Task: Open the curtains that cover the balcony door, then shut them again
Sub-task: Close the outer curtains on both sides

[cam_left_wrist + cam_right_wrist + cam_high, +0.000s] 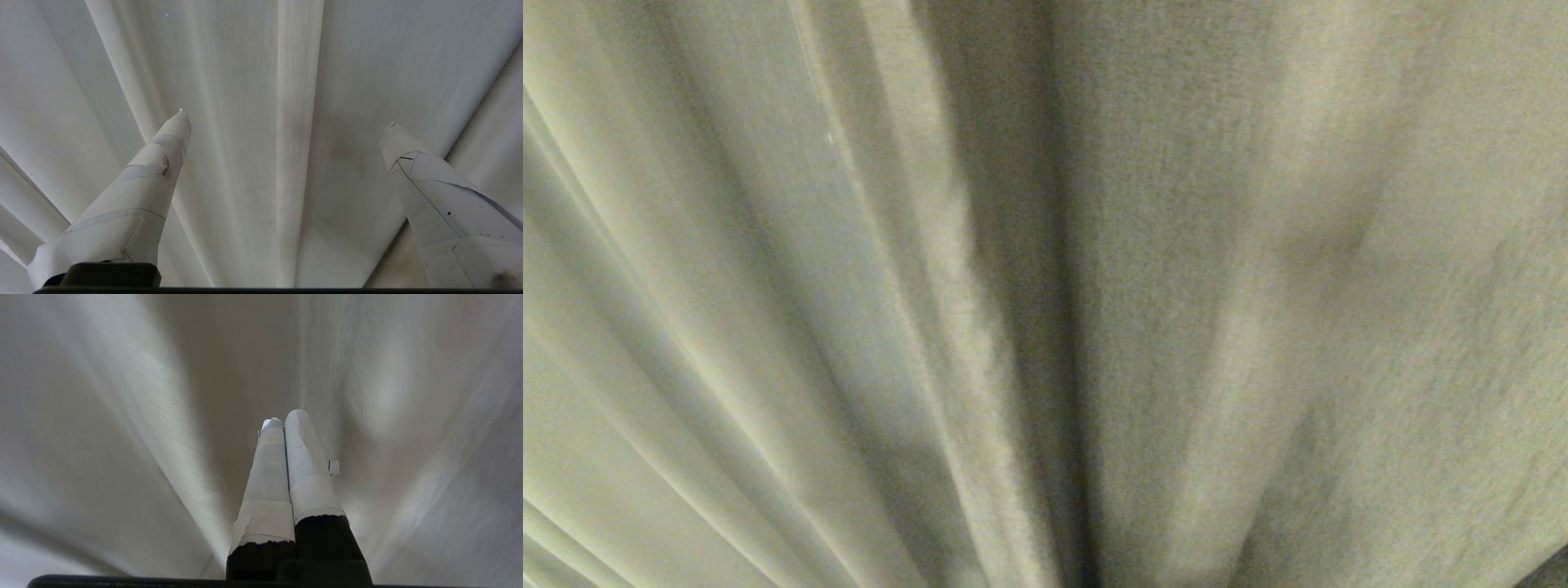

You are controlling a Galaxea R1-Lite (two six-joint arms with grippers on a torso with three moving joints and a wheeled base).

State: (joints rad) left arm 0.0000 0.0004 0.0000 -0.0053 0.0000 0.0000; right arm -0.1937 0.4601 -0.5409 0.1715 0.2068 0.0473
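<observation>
Both arms point at the curtains: left tool spread wide, right tool pressed together, empty.

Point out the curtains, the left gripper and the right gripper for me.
curtains [1176,245]: head view, on a broad flat fold right of the dark middle crease.
left gripper [288,116]: left wrist view, midway between its spread, taped fingertips.
right gripper [284,418]: right wrist view, where its two closed fingertips meet.

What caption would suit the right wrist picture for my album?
The right tool, its taped fingers pressed together with nothing visibly between them, points at the pleated cream curtains.
</observation>
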